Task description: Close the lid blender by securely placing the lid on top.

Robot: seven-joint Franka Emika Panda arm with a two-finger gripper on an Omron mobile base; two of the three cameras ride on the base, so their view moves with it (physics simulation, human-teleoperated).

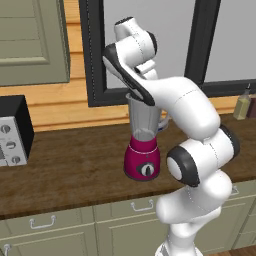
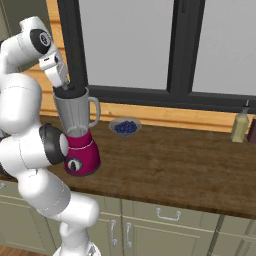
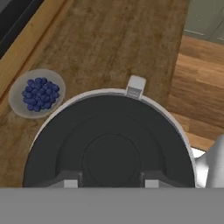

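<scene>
You're right at the seating step here. The blender stands near the front edge of the wooden surface, magenta base down, clear jar up, with its handle toward the bowl of blueberries behind it by the back edge. Your pincer is directly over the jar mouth, and the lid sits right at the rim. From the hand view the dark disc covers nearly the whole mouth, with a thin band of the jar rim showing around its far side and the handle top poking out beyond it.

The finger tips look clamped on the lid, one on each side of the raised centre, though honestly the contact is mostly hidden at the bottom of that view, so I'm judging that, not seeing it outright.

To do this well, I'd say: keep the hand straight up and down and push gently, no sideways drift, because the rim band looks a bit uneven and a tilted lid could hang up on one edge. Watch the right base view for the lid going flush with the jar top. Don't let go until it looks level all round. The yellowish bottle at the far right of the surface is well out of your way.
</scene>
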